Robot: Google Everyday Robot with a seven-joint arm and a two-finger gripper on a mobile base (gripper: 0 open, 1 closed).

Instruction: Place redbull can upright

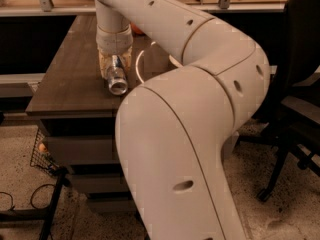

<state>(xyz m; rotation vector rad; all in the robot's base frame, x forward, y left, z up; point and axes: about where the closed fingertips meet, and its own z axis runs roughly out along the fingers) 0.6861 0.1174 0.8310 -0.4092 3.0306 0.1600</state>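
The redbull can is silver, and its shiny round end faces the camera. It lies tilted, low over the front part of the dark wooden table. My gripper reaches down from the big white arm and is shut on the can, with a pale finger on each side. The can's far end is hidden by the gripper's wrist. I cannot tell whether the can touches the tabletop.
A curved white line on the tabletop shows just right of the gripper, mostly hidden by my arm. A black office chair stands at the right. Drawers sit under the table, with a wire basket and cables at the lower left.
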